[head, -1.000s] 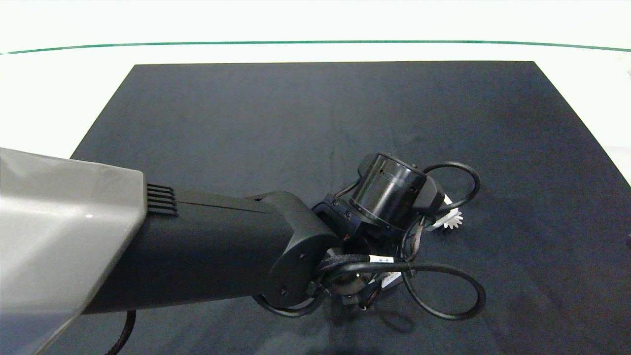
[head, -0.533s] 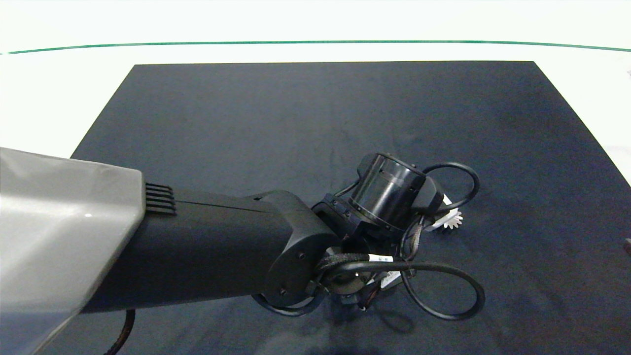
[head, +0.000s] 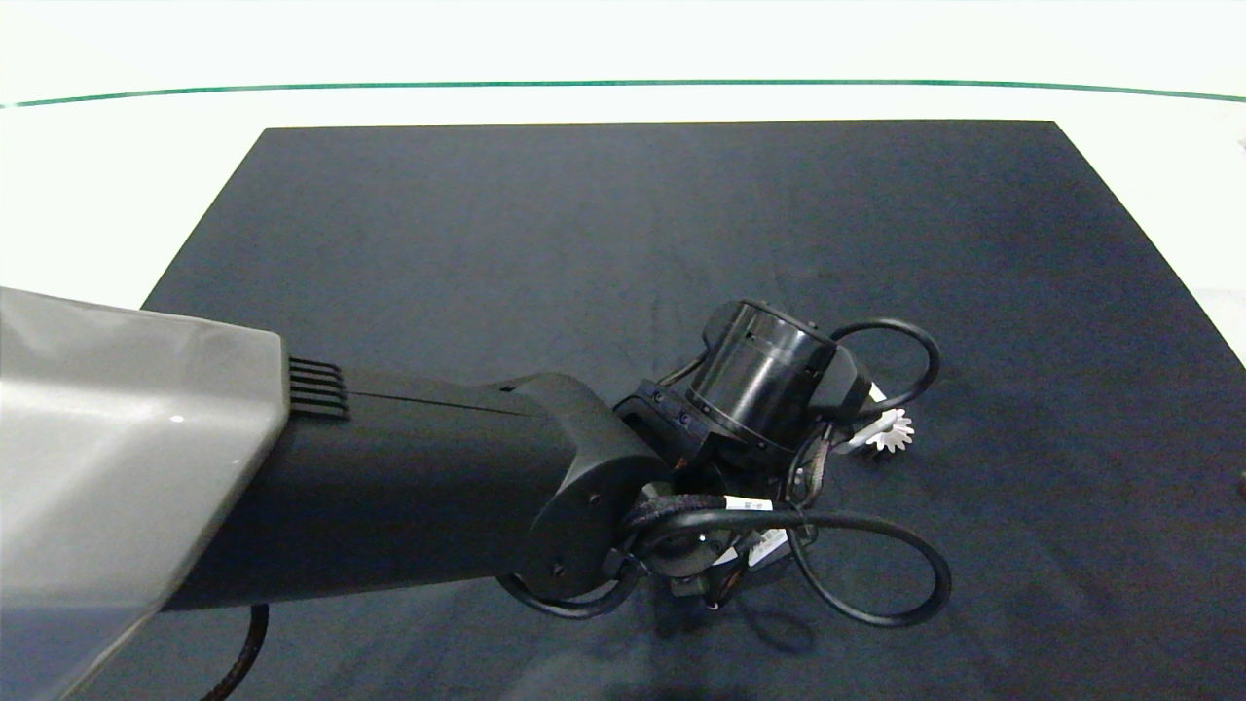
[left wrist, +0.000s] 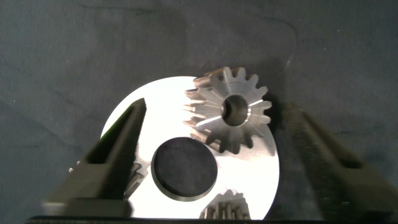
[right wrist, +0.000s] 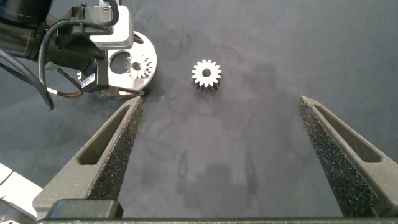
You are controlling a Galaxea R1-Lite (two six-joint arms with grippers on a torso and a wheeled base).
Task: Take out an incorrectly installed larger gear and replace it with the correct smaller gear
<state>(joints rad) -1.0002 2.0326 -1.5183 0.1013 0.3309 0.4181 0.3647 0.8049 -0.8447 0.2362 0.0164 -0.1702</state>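
The larger gear [left wrist: 230, 115], silver with sharp teeth, sits slightly tilted on a round silver plate [left wrist: 158, 109] near its rim. My left gripper [left wrist: 216, 109] hovers above it, open, one finger on each side and neither touching. Parts of two small gears [left wrist: 227, 213] show at the plate's edge around a dark centre hole. The smaller gear [right wrist: 206, 73] lies loose on the black mat, a short way from the plate [right wrist: 148, 62]; it also shows beside the left wrist [head: 759, 380] as the gear [head: 889, 429]. My right gripper [right wrist: 219, 102] hangs open over bare mat.
A black mat [head: 584, 214] covers the white table, with a green line near the far edge. The left arm's cables [head: 876, 584] loop over the mat near the plate. The left wrist hides the plate in the head view.
The left wrist has barely moved, and about as much of the loose gear shows as before. My left gripper has opened.
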